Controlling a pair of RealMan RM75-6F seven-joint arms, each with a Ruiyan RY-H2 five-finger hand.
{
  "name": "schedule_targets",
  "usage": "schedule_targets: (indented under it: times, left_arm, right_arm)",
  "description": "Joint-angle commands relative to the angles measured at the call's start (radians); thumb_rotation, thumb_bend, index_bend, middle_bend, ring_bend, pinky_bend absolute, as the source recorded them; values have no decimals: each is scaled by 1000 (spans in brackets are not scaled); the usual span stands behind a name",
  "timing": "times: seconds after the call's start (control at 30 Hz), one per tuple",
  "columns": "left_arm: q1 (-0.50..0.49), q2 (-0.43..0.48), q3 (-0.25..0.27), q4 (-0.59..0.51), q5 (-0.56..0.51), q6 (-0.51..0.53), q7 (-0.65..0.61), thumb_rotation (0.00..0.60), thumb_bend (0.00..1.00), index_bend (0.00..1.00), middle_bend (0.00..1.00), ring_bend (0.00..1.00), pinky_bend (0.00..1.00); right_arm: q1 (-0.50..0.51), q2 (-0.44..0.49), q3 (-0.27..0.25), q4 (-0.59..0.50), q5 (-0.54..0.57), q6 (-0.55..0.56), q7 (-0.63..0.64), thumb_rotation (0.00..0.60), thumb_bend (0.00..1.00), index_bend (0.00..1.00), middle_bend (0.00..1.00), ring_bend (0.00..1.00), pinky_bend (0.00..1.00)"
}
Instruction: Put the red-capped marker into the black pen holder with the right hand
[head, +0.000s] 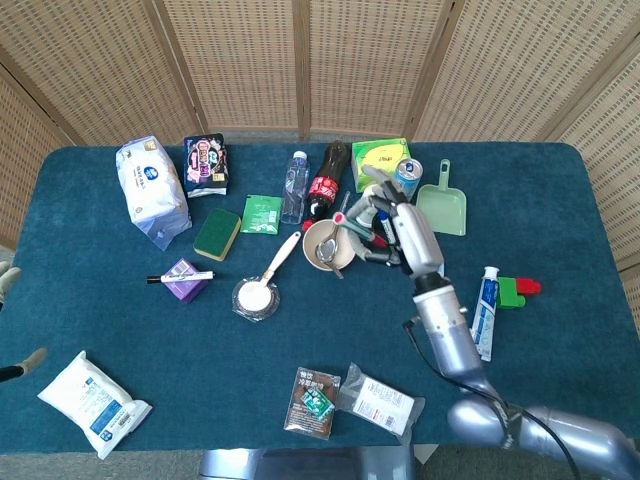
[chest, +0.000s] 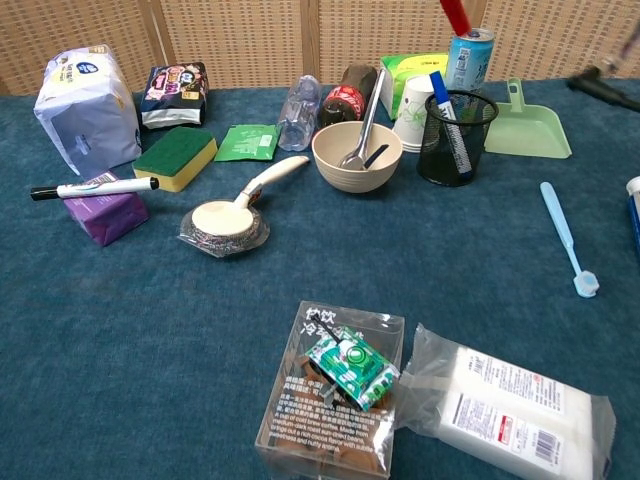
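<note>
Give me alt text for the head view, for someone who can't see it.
The robot's right hand holds the red-capped marker over the black pen holder on a cluttered blue table. A beige bowl sits just left of the holder and a green dustpan to its right.

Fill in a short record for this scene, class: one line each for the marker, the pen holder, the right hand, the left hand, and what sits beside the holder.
marker: red-capped marker is lifted off the table, gripped in the right hand; its red end shows above the holder in the chest view
pen holder: black mesh pen holder stands upright with a blue-capped pen inside
right hand: right hand is raised over the holder
left hand: only a sliver at the left edge of the head view; state unclear
neighbours: bowl with a spoon, paper cup, green dustpan
</note>
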Motion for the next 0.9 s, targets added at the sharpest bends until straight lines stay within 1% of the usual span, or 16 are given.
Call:
schedule_targets:
  times: [0.03, 0.13, 0.23, 0.3, 0.47, 0.7, 0.77, 0.9]
  left_arm:
    - [-4, -2, -2, -2, -7, -5, 4, 600, 200, 0, 0, 0, 0]
    - [-5, -2, -2, -1, -14, -11, 8, 600, 200, 0, 0, 0, 0]
    - [-6, -1, -5, -1, -28, -12, 4, 600, 199, 0, 0, 0, 0]
    - [-1, -3, -11, -6, -43, 3, 6, 600, 199, 0, 0, 0, 0]
    - [2, -7, -10, 0, -43, 6, 8, 600, 200, 0, 0, 0, 0]
    - [-1, -7, -13, 2, -60, 0, 14, 600, 199, 0, 0, 0, 0]
    - [-3, -9, -15, 2, -65, 0, 19, 600, 199, 0, 0, 0, 0]
    - [-7, -13, -17, 2, -73, -6, 31, 600, 199, 0, 0, 0, 0]
  right_arm:
    - [46, -50, 37, 43, 40, 3, 20, 600, 602, 644, 120, 0, 201]
    - [80, -91, 66, 83, 81, 2, 53, 600, 605, 646, 120, 0, 202]
    - [111, -132, 77, 140, 109, -4, 85, 600, 604, 652, 123, 0, 202]
    - [132, -186, 68, 227, 127, -10, 122, 600, 604, 655, 124, 0, 201]
    - [155, -250, 51, 350, 138, -42, 193, 600, 611, 655, 124, 0, 201]
    - [160, -291, 40, 442, 136, -61, 255, 600, 610, 659, 126, 0, 201]
    - [153, -301, 31, 484, 134, -68, 278, 600, 613, 660, 126, 0, 201]
    - [151, -311, 34, 533, 129, -85, 319, 600, 613, 660, 126, 0, 201]
